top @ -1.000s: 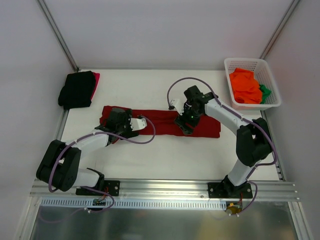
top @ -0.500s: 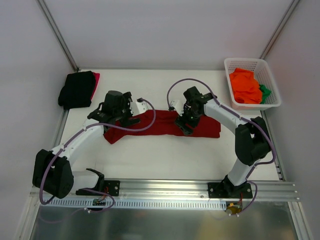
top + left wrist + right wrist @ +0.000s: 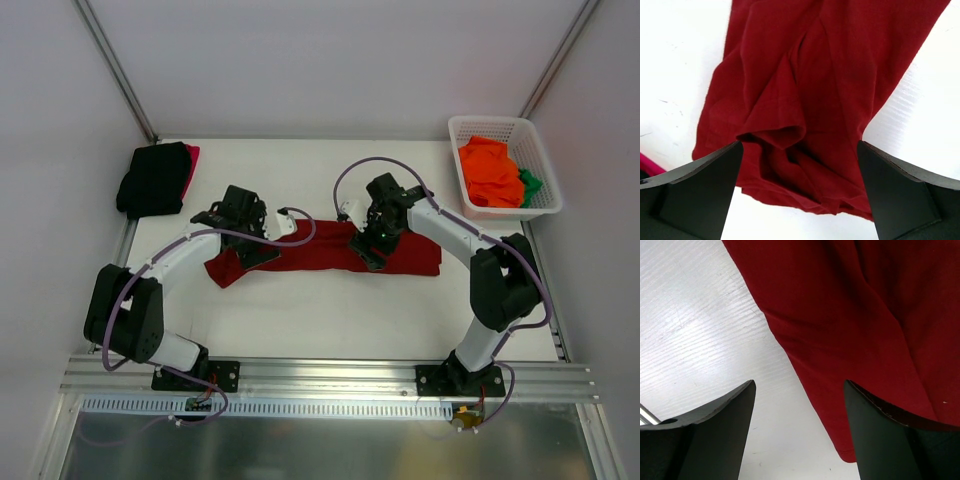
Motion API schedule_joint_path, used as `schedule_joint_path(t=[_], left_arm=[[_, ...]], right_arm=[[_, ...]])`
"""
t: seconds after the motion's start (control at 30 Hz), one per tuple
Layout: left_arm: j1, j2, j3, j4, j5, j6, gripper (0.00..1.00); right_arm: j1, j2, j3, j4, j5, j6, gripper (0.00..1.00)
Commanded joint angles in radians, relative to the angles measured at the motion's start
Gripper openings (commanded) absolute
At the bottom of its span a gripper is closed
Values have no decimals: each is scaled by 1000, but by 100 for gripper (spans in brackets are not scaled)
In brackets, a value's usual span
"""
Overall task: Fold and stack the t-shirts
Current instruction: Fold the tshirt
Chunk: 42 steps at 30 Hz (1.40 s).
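A dark red t-shirt [image 3: 325, 258] lies folded into a long strip across the middle of the table. Its left end is rumpled and pulled to a point. My left gripper [image 3: 254, 250] hovers over that end, open and empty. In the left wrist view the wide jaws of my left gripper [image 3: 800, 146] straddle the crumpled cloth [image 3: 840, 60]. My right gripper [image 3: 368, 252] is open over the strip's near edge. In the right wrist view the shirt's edge [image 3: 865, 300] runs between the open jaws of my right gripper [image 3: 800, 383].
A folded black shirt [image 3: 153, 178] lies at the back left on a bright pink one [image 3: 192, 160]. A white lattice basket [image 3: 478, 128] at the back right holds an orange shirt [image 3: 490, 172] and a green one [image 3: 530, 184].
My left gripper rose from the shirt's left end, swung back, then came down a little further right. The left end went from flat to rumpled. The right arm stayed put.
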Motion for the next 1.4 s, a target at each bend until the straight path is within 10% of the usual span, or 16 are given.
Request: schedule_joint_path(t=[0.0,0.1,0.2,0.23,0.27,1.37], left_arm=[[10,23,45,-14,27,-12,99],[12,40,55,-3,25,-18,88],[13,67,62,11,12,-23,40],[13,72,64,18,9,-26,7],[13,74,65,19,9,-27,0],[41,301,137,442,-272,57,0]], right_arm=[[5,-25,10,-2,12,15,74],[4,-26,10,0,16,14,74],[5,-26,10,-2,15,14,74],[5,-28,9,0,15,14,74],[5,-28,9,0,15,14,74],[4,-34,-6,12,25,14,74]])
